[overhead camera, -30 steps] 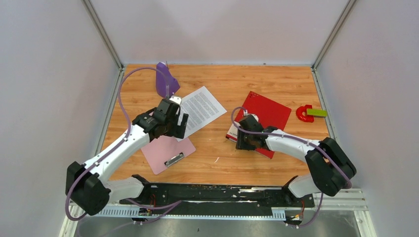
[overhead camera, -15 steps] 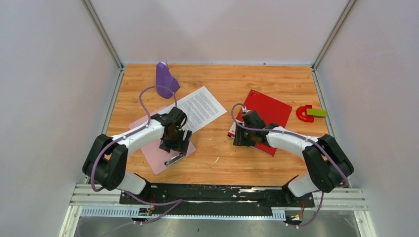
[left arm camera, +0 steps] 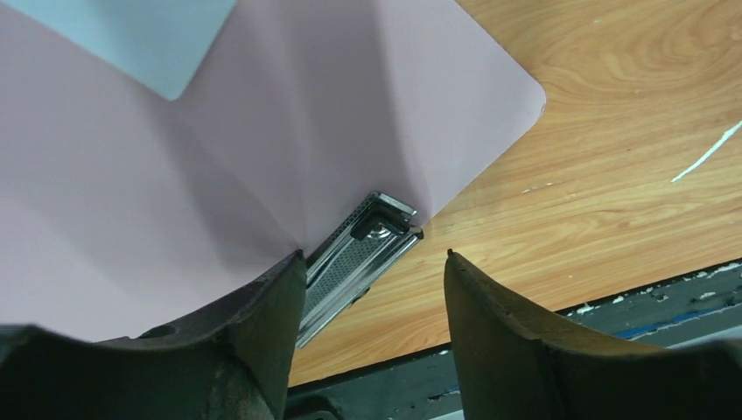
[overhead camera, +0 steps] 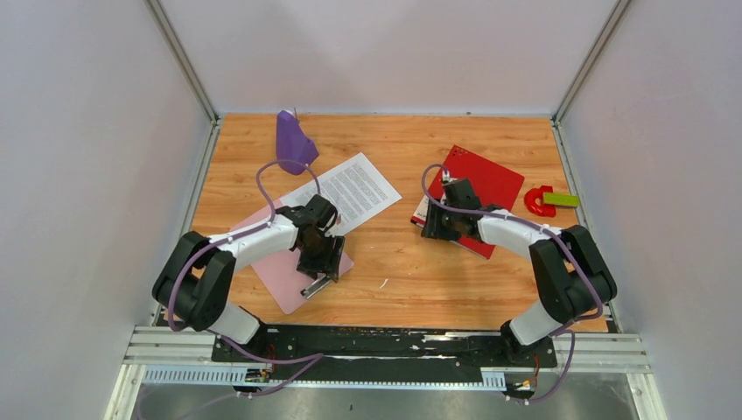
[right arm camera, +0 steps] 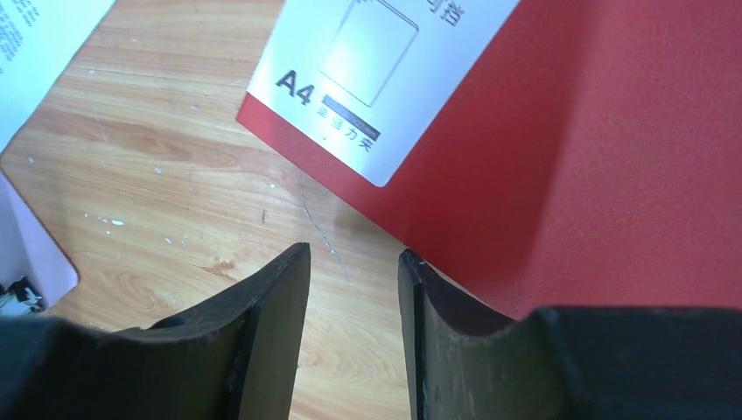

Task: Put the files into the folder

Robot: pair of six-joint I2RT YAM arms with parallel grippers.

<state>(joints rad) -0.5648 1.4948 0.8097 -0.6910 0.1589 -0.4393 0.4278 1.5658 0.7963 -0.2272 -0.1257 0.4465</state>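
A closed red folder (overhead camera: pixel 486 188) lies right of centre on the wooden counter (overhead camera: pixel 394 280), its white label (right arm camera: pixel 376 79) reading "A4" above print too small to read. The right hand (right arm camera: pixel 353 250) hovers at the folder's near-left edge, fingers slightly parted, holding nothing. Left of centre lie the text-covered sheets (overhead camera: pixel 354 188), overlapping a pink clipboard (overhead camera: pixel 280 284), whose clip sits under the wide-open, empty left hand (left arm camera: pixel 373 255).

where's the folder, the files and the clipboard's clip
folder (overhead camera: pixel 492 182), top external view, middle of its red cover
files (overhead camera: pixel 354 186), top external view, middle of the printed sheet that shows
clip (left arm camera: pixel 357 255), left wrist view, middle of its metal plate
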